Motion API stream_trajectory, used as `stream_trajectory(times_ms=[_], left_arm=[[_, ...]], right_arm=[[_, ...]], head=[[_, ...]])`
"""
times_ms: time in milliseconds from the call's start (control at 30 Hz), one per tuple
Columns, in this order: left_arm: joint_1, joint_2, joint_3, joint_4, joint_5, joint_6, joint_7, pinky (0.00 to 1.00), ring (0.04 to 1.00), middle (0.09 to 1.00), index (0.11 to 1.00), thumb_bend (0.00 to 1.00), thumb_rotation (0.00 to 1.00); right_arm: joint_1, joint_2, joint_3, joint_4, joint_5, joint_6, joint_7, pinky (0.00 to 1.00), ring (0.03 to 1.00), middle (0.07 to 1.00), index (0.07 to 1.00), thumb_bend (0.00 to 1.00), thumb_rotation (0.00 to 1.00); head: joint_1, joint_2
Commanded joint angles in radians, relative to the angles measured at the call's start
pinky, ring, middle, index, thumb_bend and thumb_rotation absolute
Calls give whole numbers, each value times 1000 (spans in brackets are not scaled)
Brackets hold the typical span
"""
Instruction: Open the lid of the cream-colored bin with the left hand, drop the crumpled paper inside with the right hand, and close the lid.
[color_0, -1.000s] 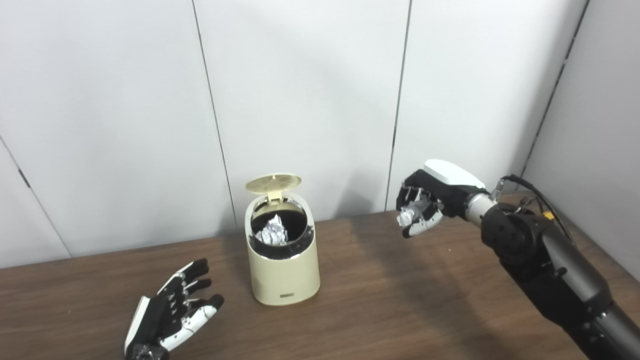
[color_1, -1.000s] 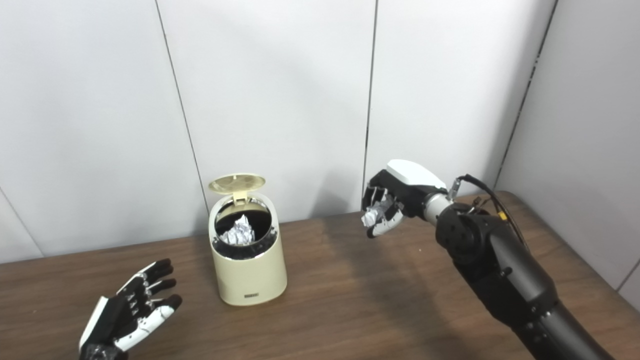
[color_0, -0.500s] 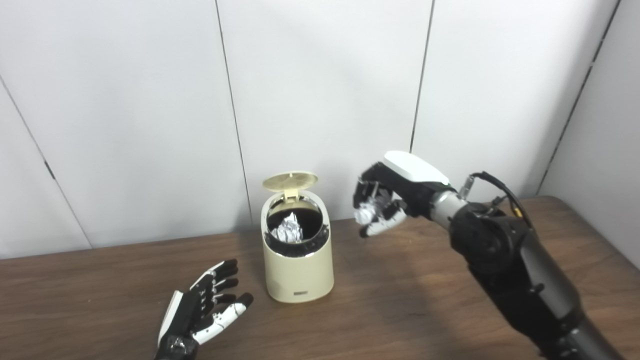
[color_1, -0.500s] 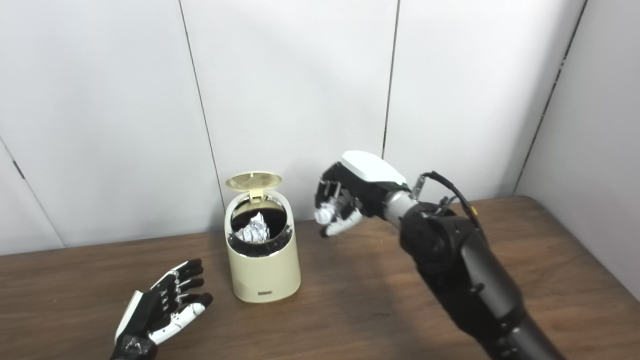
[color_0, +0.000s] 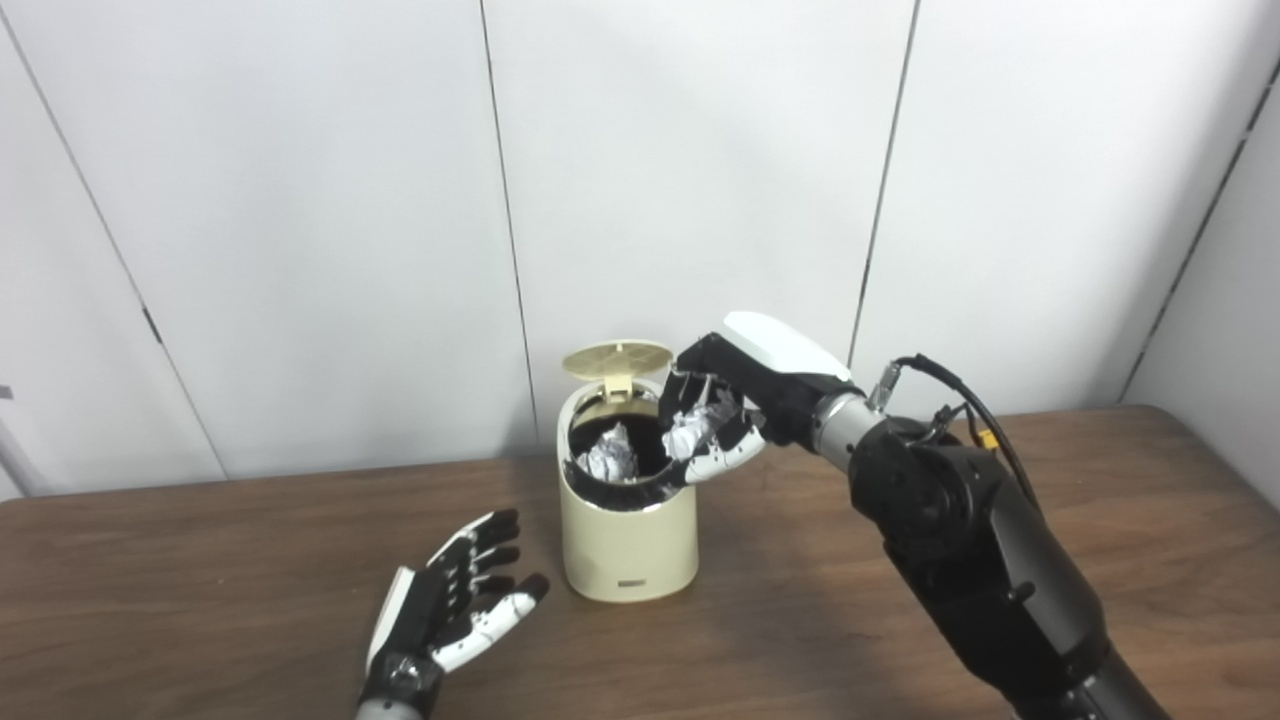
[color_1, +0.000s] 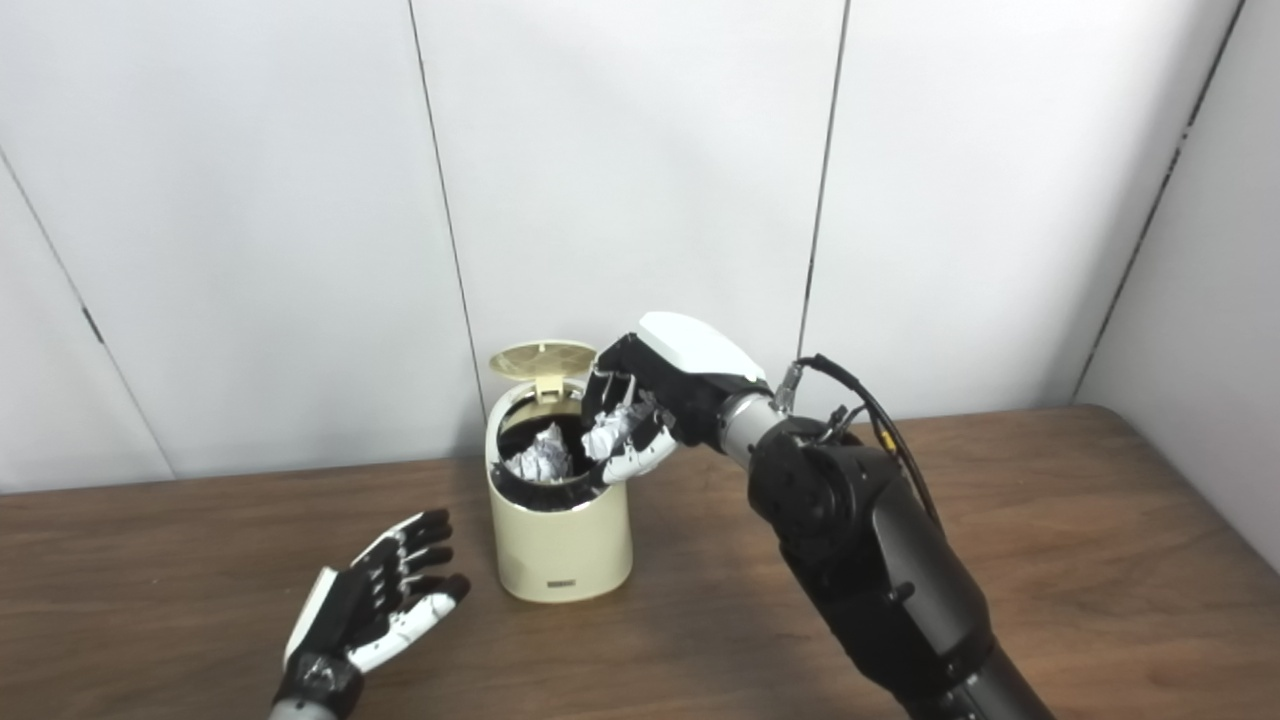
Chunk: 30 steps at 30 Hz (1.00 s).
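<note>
The crumpled paper (color_0: 690, 434) sits pinched in the curled fingers (color_0: 722, 462) of the right hand (color_0: 735, 405), which hovers over the 3 o'clock edge of the cream-colored bin's (color_0: 628, 540) open mouth. The bin stands upright near the middle of the brown wooden table (color_0: 900, 640), its round lid (color_0: 616, 358) tipped up at 12 o'clock on a hinge at the back rim. Inside the dark interior lies another crumpled white wad (color_0: 611, 462), towards 9 o'clock of the opening. The right hand and its thumb cover part of the bin's rim at 3 o'clock, so how far the held paper reaches over the opening is hard to judge. A small dark label (color_0: 628, 583) sits low on the bin's front; its writing is too small to read. At 8 o'clock of the bin, apart from it, the left hand (color_0: 452, 600) is palm up just above the table, fingers spread and holding nothing. White wall panels (color_0: 300, 200) with dark seams stand behind the table
</note>
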Motion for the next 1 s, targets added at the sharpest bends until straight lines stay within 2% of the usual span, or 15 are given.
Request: stream_trajectory(times_ms=[0,133,233,600,967], left_arm=[[-38,-7,-1,-9,-2,-48,11,708,806,849,878,723,372],[-37,-17,-2,-10,4,-51,19,695,802,850,877,736,373],[-39,-21,-2,-7,3,-54,20,704,801,849,874,729,359],[-39,-36,-5,6,-14,-64,8,694,812,853,874,732,330],[-37,-41,-8,10,-18,-70,2,690,807,855,878,722,317]], right_arm=[[-51,10,-8,3,-5,-14,-42,464,443,492,475,521,0],[-54,34,0,52,-6,-46,-90,369,422,492,482,521,0],[-61,48,4,88,-5,-52,-115,351,412,496,484,520,0],[-77,80,3,225,21,-103,-223,342,395,504,493,517,0],[-76,110,4,271,85,-187,-297,345,414,503,490,509,0]], head=[[4,0],[15,-2],[24,-3],[50,-2],[57,2]])
